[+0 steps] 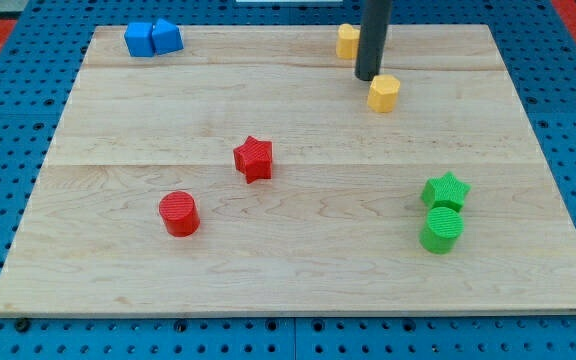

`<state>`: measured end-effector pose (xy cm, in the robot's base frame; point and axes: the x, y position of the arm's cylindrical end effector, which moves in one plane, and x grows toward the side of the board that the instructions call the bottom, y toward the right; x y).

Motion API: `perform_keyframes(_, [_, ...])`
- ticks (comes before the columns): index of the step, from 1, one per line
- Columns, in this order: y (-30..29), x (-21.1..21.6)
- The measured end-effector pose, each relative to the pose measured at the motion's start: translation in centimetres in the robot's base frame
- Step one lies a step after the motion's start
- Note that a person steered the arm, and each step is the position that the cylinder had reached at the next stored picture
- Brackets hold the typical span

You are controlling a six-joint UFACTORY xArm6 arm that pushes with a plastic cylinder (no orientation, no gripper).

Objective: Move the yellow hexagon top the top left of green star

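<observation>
You've got two blue blocks [152, 38] touching at the board's [118, 120] top-left corner (shapes unclear), red star [253, 158] mid-board, red cylinder [179, 213] below-left of it, green cylinder [442, 229] bottom right, second yellow block [347, 40] top centre.

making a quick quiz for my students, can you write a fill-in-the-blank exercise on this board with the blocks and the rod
1. My tip rests just to the upper left of the ____ hexagon.
2. The green star touches the green ____ below it.
3. The two blue blocks sit at the board's top ____ corner.
4. The red star lies to the upper right of the red ____.

Missing words: yellow; cylinder; left; cylinder
</observation>
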<state>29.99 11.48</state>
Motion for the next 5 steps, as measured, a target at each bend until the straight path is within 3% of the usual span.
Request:
perform_keyframes(1, [3.3,8.6])
perform_keyframes(2, [1.4,11.5])
perform_keyframes(3, [1.3,8.9])
perform_keyframes(4, [4.5,13.2])
perform_keyframes(5, [2.8,11.9])
